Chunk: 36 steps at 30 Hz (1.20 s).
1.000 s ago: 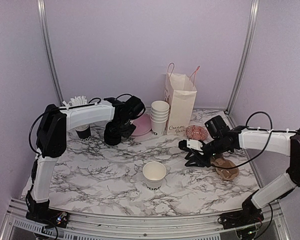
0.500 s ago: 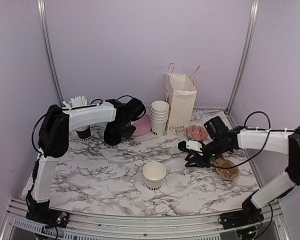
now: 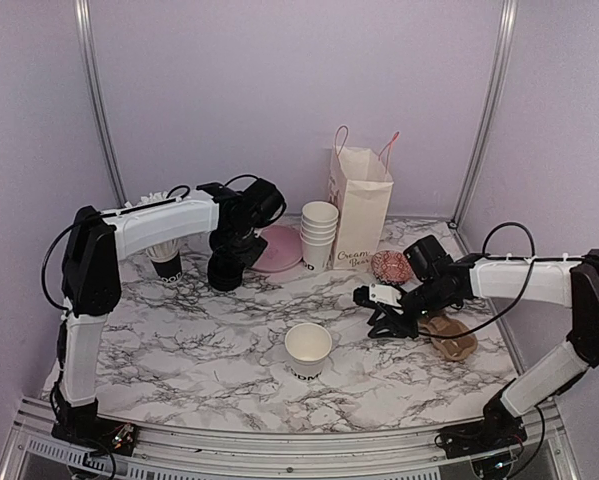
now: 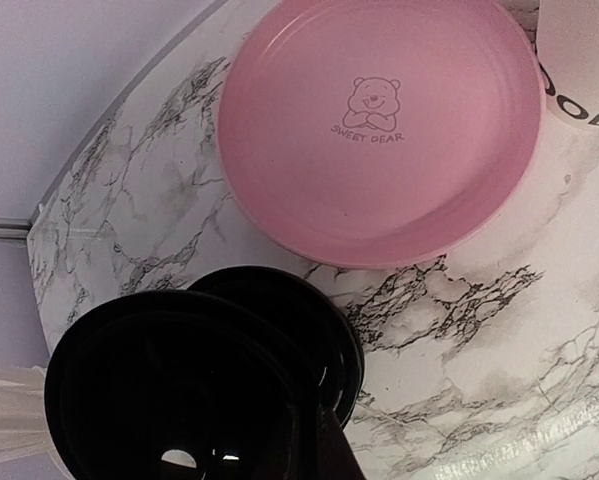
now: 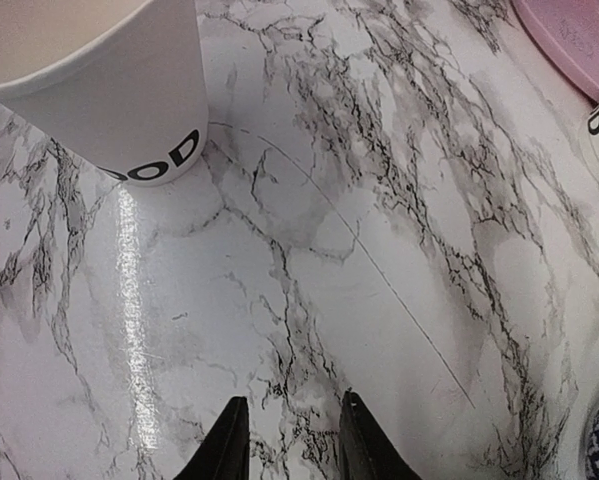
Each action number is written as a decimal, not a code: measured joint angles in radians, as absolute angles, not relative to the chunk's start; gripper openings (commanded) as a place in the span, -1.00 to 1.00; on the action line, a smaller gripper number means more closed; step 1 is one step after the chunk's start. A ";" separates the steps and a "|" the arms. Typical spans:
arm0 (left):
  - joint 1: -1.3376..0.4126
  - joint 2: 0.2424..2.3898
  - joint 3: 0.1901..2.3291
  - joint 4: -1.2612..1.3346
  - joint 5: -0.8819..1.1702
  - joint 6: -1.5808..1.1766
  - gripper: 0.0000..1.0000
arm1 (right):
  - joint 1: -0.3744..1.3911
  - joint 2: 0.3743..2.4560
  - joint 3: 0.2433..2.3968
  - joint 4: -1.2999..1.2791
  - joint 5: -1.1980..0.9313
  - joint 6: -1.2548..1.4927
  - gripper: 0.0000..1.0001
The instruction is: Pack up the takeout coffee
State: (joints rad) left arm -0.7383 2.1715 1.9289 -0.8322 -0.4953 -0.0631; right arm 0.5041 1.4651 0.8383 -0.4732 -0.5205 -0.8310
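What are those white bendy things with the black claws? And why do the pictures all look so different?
They are two robot arms. Each ends in a pincer, a two-fingered claw. The big picture is from a camera above, behind the arms. The other two come from little cameras on the wrists, looking down at the marble table. On it are a white cup, a stack of cups, a paper bag, a pink plate, a patterned bowl and black lids. The left pincer is down at the lids; I cannot tell if it grips one. The right pincer is open and holds nothing.
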 measured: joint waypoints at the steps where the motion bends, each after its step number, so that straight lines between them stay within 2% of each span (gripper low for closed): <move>1: -0.739 2.157 1.929 -0.836 -0.492 -0.064 -0.87 | 0.506 1.467 0.838 -0.473 -0.521 -0.831 -0.42; 5: -0.739 2.093 1.929 -0.843 -0.437 -0.068 -0.87 | 0.510 1.470 0.839 -0.480 -0.525 -0.829 -0.45; 8: -0.737 2.035 1.929 -0.845 -0.319 -0.071 -0.86 | 0.503 1.464 0.863 -0.517 -0.554 -0.818 -0.44; 11: -0.738 1.971 1.936 -0.848 -0.164 -0.074 -0.86 | 0.478 1.446 0.954 -0.569 -0.619 -0.793 -0.31; 15: -0.738 1.878 1.962 -0.837 0.072 -0.096 -0.85 | 0.413 1.417 1.127 -0.551 -0.755 -0.684 0.29; 20: -0.738 1.751 1.939 -0.764 0.329 -0.147 -0.85 | 0.383 1.367 1.189 -0.416 -0.929 -0.500 0.95; 26: -0.738 1.618 1.845 -0.583 0.517 -0.253 -0.84 | 0.383 1.436 1.225 -0.160 -1.099 -0.141 0.97; 32: -0.738 1.435 1.499 -0.146 0.595 -0.466 -0.84 | 0.405 1.548 1.297 0.130 -1.122 0.273 0.97; 36: -0.738 1.399 1.422 0.052 0.617 -0.567 -0.85 | 0.458 1.607 1.375 0.273 -1.124 0.448 0.97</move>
